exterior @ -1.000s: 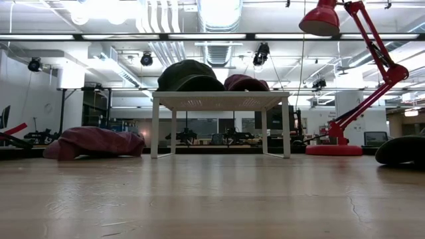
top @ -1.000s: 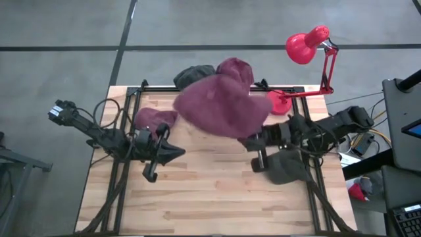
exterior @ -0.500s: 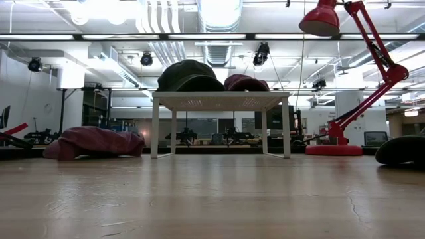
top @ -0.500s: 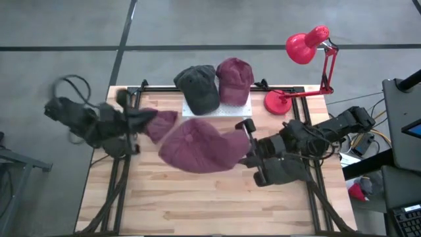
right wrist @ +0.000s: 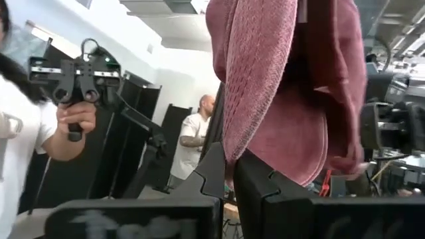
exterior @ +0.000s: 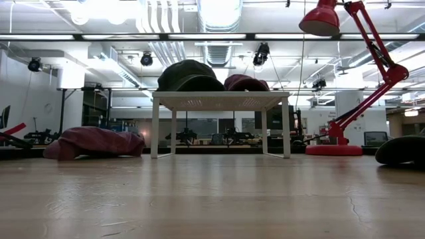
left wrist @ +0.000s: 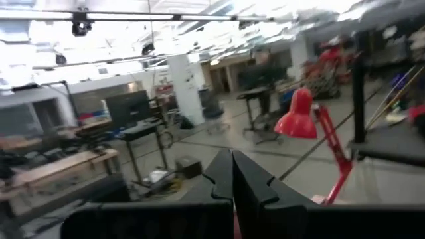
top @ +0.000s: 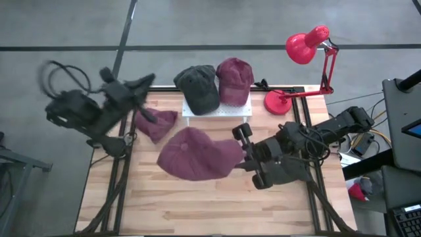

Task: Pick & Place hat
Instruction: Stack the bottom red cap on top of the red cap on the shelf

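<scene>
- Above the table's middle (top: 217, 197) — right gripper (top: 242, 155) clamped tight on the brim edge of a maroon hat (top: 194, 153), crown hanging out toward the left arm's side.
- Seen past the right fingers (right wrist: 216, 169) in the wrist view: maroon fabric pinched between them, draped upward across the frame.
- Hat's long axis roughly across the table, from the gripper toward the left; white rack (top: 217, 110) just beyond it at the far edge, already carrying a dark cap (top: 197, 85) and a maroon cap (top: 235, 79).
- Left gripper (top: 146, 80) raised off the table's far left corner, fingers pressed together on nothing, pointed toward the rack — clearly the farther arm from the held hat.
- Another maroon hat (top: 156, 123) flat on the wood near the left arm; a dark hat (top: 286, 172) under the right arm.
- Judged: left arm to come in next and take hold of the hat, hat to be carried left toward it.
</scene>
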Motion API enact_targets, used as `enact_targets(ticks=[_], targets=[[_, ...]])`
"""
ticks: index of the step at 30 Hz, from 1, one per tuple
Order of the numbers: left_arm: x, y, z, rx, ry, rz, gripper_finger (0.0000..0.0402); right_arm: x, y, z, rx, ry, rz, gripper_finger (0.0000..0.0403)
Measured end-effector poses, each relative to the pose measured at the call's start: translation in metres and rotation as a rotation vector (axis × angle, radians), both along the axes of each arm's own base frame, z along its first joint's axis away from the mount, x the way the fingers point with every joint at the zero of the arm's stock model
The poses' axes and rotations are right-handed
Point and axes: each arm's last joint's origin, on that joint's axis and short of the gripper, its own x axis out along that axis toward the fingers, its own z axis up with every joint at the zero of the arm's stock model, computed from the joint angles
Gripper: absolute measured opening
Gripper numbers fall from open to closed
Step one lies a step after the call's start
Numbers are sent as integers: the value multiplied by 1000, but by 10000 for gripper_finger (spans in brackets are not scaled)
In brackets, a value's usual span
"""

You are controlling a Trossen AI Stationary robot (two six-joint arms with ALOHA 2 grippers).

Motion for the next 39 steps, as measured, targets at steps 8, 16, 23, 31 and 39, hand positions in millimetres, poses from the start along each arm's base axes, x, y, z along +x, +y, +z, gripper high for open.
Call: enact_targets(ticks=[8, 16, 23, 31, 39], targets=[[66, -23, -11, 104, 129, -27, 0, 0, 2, -2, -17, 19, 25, 11], [75, -27, 24, 133, 105, -56, 0, 3, 3, -7, -19, 81, 21, 11], [67, -28, 46, 100, 15, -133, 0, 5, 1, -11, 12, 132, -58, 11], [70, -51, 49, 67, -58, -326, 0, 8, -8, -14, 88, 177, -292, 11], [53, -58, 70, 74, -143, -446, 0, 8, -15, -9, 122, 162, -343, 11]])
